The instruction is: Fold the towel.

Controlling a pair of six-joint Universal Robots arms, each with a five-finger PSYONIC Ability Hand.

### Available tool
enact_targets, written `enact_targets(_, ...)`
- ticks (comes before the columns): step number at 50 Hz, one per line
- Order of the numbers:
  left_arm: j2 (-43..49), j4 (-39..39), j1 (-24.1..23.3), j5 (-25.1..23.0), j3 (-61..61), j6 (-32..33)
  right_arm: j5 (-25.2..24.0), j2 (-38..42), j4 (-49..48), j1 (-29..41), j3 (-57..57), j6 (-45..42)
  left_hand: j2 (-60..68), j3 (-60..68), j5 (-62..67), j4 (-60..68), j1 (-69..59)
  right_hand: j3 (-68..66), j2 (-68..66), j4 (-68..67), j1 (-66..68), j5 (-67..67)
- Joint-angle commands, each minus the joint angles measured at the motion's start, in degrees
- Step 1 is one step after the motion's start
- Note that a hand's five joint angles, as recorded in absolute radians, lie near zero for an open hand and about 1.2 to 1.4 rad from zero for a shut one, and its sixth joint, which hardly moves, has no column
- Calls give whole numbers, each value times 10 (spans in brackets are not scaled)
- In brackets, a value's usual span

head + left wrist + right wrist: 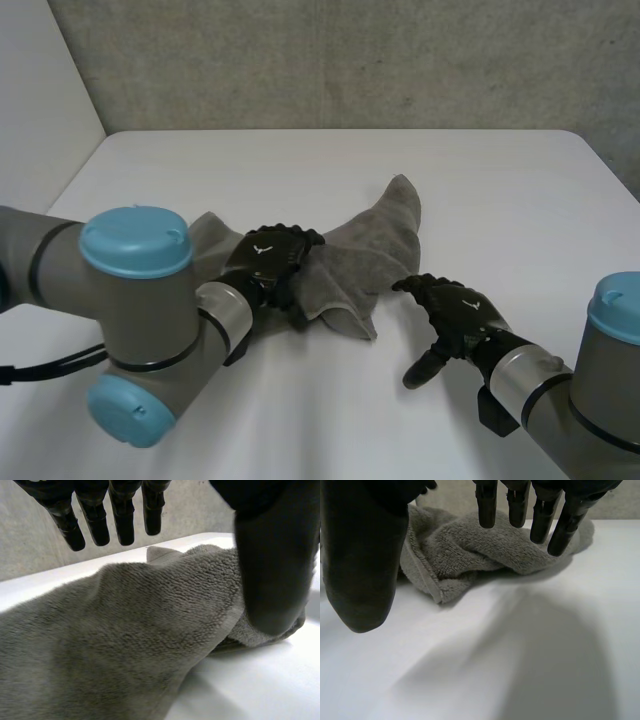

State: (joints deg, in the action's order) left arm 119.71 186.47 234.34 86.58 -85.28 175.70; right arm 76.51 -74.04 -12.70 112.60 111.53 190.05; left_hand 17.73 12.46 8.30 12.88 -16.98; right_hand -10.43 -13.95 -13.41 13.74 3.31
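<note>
White table (pixel 480 190) in front of a grey wall, with just one towel (pixel 380 250) on it, grey and crumpled near the middle. My left hand (pixel 268 262) is over the towel's middle, fingers straight and spread, thumb apart, not pinching it. My right hand (pixel 455 312) hangs over bare table just beside the towel's near edge, fingers loose and spread too.

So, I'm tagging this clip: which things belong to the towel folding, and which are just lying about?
For the job: grey towel, left robot hand just above it, right robot hand open beside it.
Not part of it: white table, grey wall behind.
</note>
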Motion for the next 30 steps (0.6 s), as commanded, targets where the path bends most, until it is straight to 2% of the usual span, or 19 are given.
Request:
enact_targets(1, 35, 0, -16, -1, 32, -30, 1, 41, -9, 38, -45, 1, 21, -25, 15, -29, -28, 4, 39, 34, -37, -33)
enact_targets(6, 56, 9, -20, 13, 48, -40, 8, 89, -11, 53, -94, 1, 21, -25, 15, -29, -28, 4, 39, 34, -37, -33)
enact_targets(13, 75, 44, -22, 69, 54, -44, 42, 163, -11, 79, -162, 9, 36, -25, 30, -29, -43, 4, 39, 34, -37, -33)
enact_targets(22, 84, 93, -21, 119, 53, -48, 75, 212, -21, 93, -223, 9, 41, -25, 35, -29, -48, 4, 34, 34, -31, -27)
enact_targets(30, 89, 151, -13, 138, 61, -42, 87, 226, -30, 94, -283, 30, 69, -25, 64, -29, -77, 4, -82, 34, 85, 89)
